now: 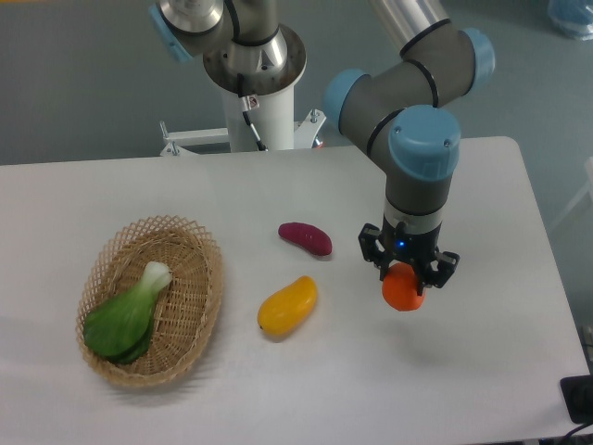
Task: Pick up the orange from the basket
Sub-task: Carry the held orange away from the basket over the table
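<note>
The orange (402,291) is a small round orange-red fruit held between the fingers of my gripper (406,276) at the right of the table, well away from the basket. The gripper points down and is shut on the fruit; the orange hangs well above the table. The tan woven wicker basket (206,269) lies at the left of the table, about two hundred pixels from the gripper. It holds a green leafy vegetable (125,315).
An elongated yellow-orange fruit (287,306) lies on the white table (324,389) between basket and gripper. A dark purple-red sweet potato (305,237) lies just behind it. The robot base (255,93) stands at the back edge. The table's right edge is close to the gripper.
</note>
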Action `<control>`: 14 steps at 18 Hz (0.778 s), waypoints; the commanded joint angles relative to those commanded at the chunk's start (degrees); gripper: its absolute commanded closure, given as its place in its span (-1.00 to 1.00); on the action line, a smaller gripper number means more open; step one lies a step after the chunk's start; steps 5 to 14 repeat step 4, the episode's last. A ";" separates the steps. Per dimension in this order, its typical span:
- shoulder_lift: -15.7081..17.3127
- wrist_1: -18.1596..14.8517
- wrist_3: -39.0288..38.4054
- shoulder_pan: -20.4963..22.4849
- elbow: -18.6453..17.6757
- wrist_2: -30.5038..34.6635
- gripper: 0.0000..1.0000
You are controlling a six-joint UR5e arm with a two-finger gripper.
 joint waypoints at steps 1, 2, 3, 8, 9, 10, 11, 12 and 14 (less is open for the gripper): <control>0.00 0.09 0.00 0.00 0.00 0.00 0.30; 0.00 0.09 0.00 0.00 -0.09 0.09 0.30; 0.00 0.17 0.00 0.00 -0.35 0.44 0.29; 0.00 0.18 0.00 0.00 -0.44 0.53 0.29; 0.00 0.18 0.00 0.00 -0.44 0.53 0.29; 0.00 0.18 0.00 0.00 -0.44 0.53 0.29; 0.00 0.18 0.00 0.00 -0.44 0.53 0.29; 0.00 0.18 0.00 0.00 -0.44 0.53 0.29; 0.00 0.18 0.00 0.00 -0.44 0.53 0.29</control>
